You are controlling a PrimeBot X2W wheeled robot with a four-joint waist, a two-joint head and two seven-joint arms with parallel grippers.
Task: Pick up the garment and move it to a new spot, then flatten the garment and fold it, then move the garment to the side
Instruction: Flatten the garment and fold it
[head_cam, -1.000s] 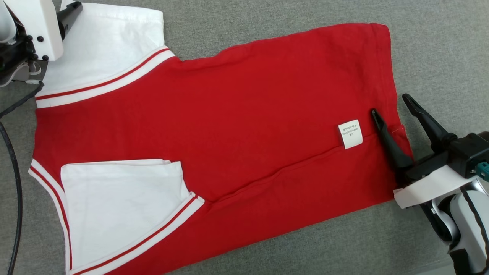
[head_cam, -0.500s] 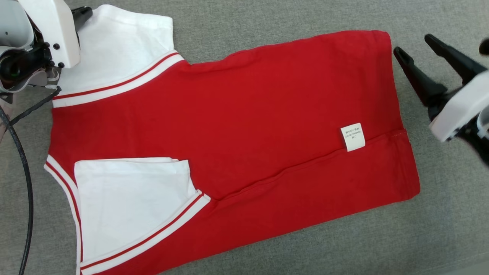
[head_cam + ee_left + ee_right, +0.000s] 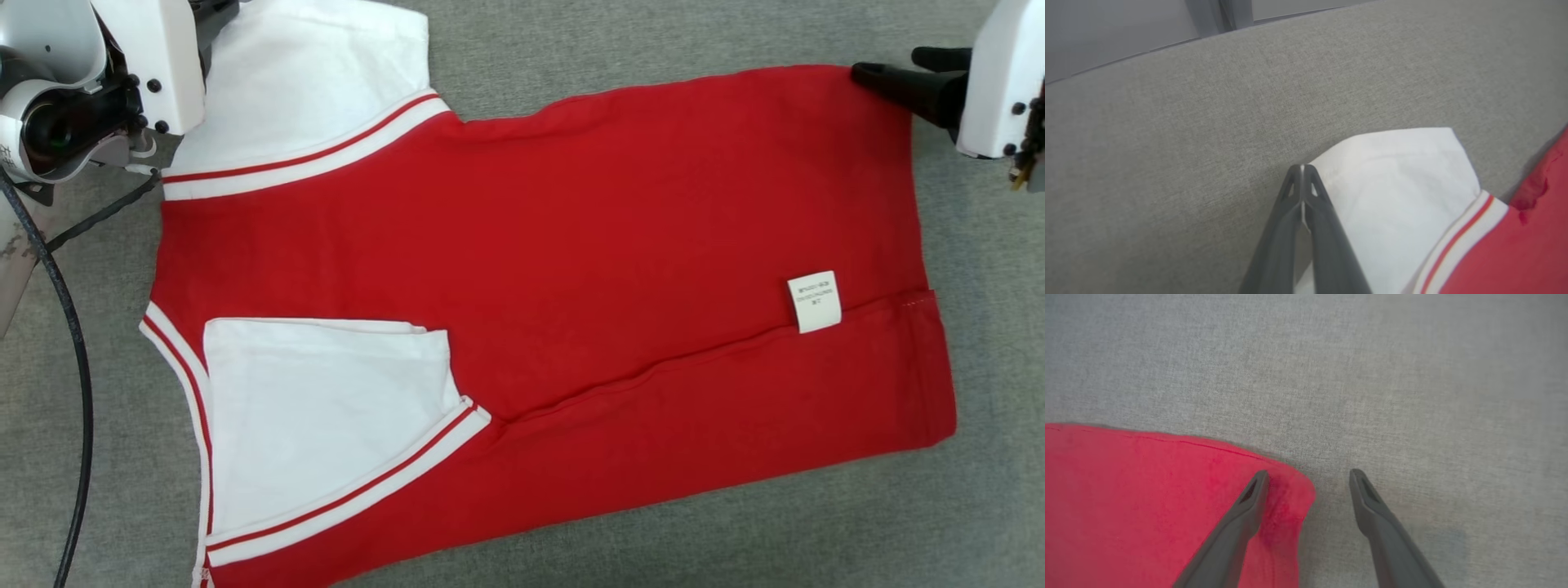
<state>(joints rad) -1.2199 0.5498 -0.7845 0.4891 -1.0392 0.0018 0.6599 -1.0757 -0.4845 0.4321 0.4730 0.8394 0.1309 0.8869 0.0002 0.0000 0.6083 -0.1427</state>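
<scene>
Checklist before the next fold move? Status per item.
1. Left gripper shut on upper sleeve edge: ok.
2. Right gripper open, one finger over the hem corner, the other over the grey surface: ok.
3. Right grip on the hem corner: not ok, not yet closed.
4. Garment lying flat: ok, one long crease low down.
5. Lower sleeve folded onto the body: ok.
6. Cable apart from the garment: ok.

The head camera looked steeply down from well above the whole red garment (image 3: 571, 245). The left wrist camera sat low and close beside the garment's white sleeve (image 3: 1396, 183), facing outward past it. The right wrist camera looked down from close over the garment's hem corner (image 3: 1286, 494). The head view took in both spots.
</scene>
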